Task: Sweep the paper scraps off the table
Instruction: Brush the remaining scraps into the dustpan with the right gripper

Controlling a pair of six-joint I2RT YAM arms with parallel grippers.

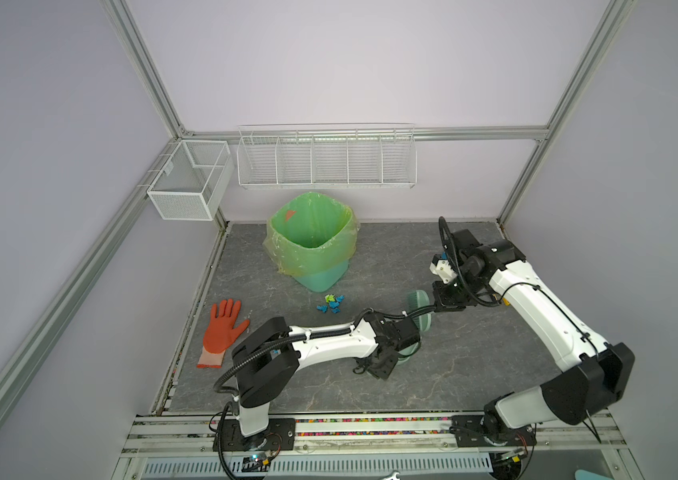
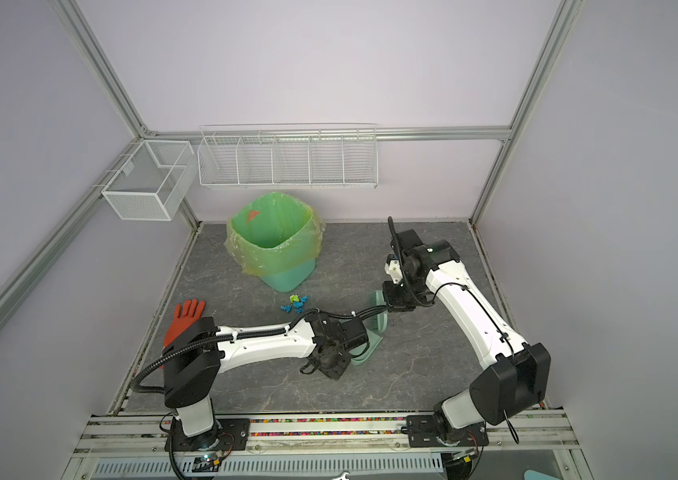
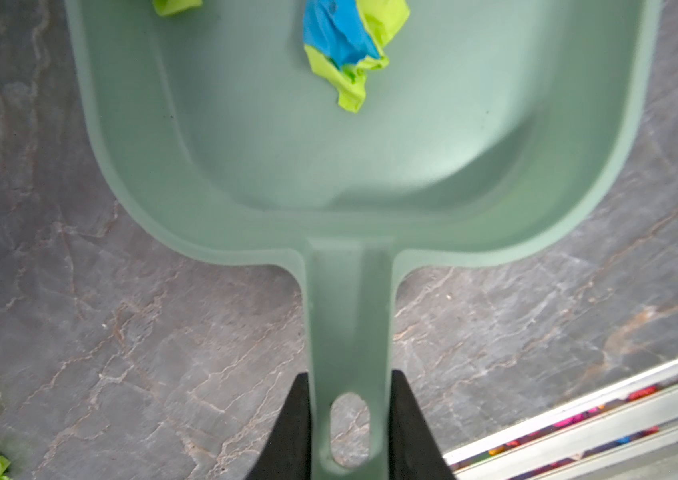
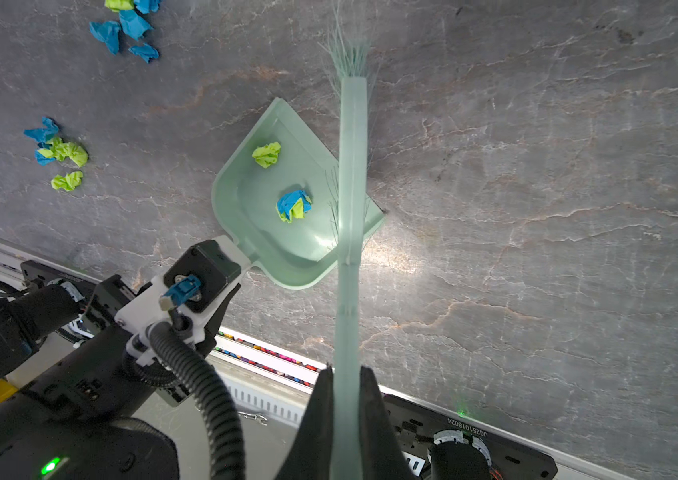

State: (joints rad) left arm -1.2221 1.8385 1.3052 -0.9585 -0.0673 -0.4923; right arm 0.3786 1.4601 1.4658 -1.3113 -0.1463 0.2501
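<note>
Two paper scraps point(image 3: 345, 54) in dustpan point(image 3: 370, 166), beyond jaws.

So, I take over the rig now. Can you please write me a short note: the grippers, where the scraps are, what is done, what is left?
The left gripper is shut on the handle of the dustpan.
The right gripper is shut on the handle of the brush, which lies across the pan's open edge.
Done: a lime scrap and a blue-and-lime scrap are in the pan.
Left: the other paper scraps lie in small clusters on the table, in front of the bin. Sweep them in, then probably tip the pan into the bin.
</note>
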